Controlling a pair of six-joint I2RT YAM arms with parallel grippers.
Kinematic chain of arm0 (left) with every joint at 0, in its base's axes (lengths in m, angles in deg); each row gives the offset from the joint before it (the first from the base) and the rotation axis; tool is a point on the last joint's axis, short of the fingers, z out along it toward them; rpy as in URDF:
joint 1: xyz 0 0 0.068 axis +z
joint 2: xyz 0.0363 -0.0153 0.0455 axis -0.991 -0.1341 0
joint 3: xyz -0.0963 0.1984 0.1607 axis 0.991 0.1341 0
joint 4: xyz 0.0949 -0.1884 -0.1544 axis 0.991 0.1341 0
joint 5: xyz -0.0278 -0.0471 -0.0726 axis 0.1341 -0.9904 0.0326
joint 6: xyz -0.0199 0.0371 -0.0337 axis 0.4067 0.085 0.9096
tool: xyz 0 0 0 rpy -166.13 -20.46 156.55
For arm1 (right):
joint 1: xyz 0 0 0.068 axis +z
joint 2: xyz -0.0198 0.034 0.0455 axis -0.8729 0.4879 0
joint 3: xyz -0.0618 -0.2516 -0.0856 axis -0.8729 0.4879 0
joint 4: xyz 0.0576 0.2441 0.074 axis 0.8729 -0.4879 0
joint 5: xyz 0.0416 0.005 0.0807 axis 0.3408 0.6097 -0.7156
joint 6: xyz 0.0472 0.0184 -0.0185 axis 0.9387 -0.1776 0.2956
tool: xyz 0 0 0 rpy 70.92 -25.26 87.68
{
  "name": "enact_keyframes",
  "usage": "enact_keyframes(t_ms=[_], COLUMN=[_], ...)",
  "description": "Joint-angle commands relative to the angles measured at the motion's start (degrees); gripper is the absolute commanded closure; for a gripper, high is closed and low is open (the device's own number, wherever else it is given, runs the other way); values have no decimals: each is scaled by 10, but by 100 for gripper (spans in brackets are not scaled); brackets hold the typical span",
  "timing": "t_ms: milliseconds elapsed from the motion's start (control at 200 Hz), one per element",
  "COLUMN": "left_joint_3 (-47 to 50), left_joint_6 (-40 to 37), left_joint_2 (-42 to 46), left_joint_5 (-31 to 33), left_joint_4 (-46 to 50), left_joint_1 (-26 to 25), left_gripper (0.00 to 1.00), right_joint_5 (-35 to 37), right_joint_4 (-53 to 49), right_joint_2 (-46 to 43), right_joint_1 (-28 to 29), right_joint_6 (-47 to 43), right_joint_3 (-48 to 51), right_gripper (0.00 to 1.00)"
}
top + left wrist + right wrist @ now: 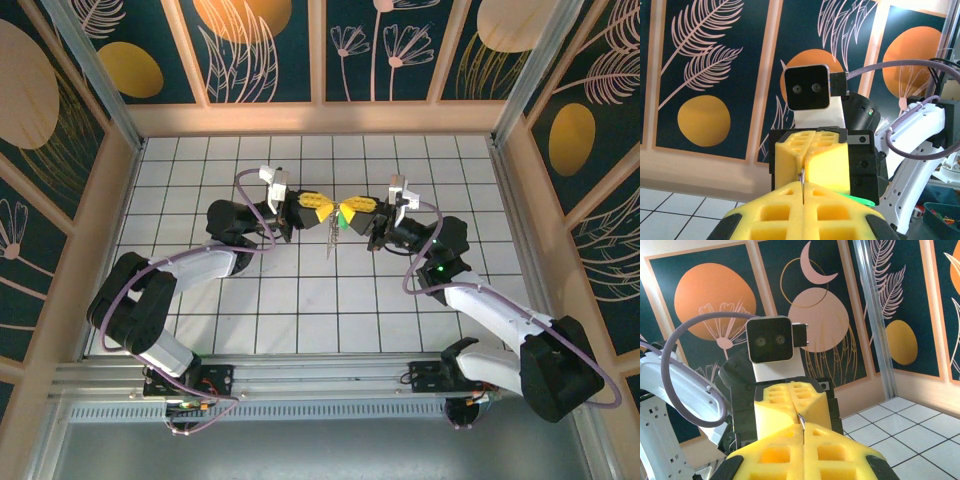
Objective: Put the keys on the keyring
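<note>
My left claw (322, 208) is pinching the keyring (330, 240), dangling edge-on; my right claw (348, 211) is gripping the same keyring.

L arm, white links w/ black joints (190, 268): reaches fwd, elbow bent, wrist turned in toward centre. R arm, same build (500, 320): mirrors it from opp. side. L gripper w/ yellow foam-padded fingers (318, 208) & R gripper w/ same yellow pads (352, 211): facing each other, tip to tip, v. close. Both jaws pressed shut, pads flush.
</note>
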Motion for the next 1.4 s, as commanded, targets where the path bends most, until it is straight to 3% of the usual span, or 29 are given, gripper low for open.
enact_keyframes(t_ms=[0, 1396], left_joint_3=[-11, 2], left_joint_6=[-10, -24], left_joint_2=[11, 23], left_joint_5=[-3, 32], left_joint_4=[-31, -44], left_joint_1=[-6, -7], left_gripper=[100, 100], right_joint_5=[21, 8], right_joint_4=[11, 29], right_joint_2=[-5, -16], right_joint_1=[-6, -10], right_joint_6=[-3, 40], right_joint_3=[1, 47], right_gripper=[100, 100])
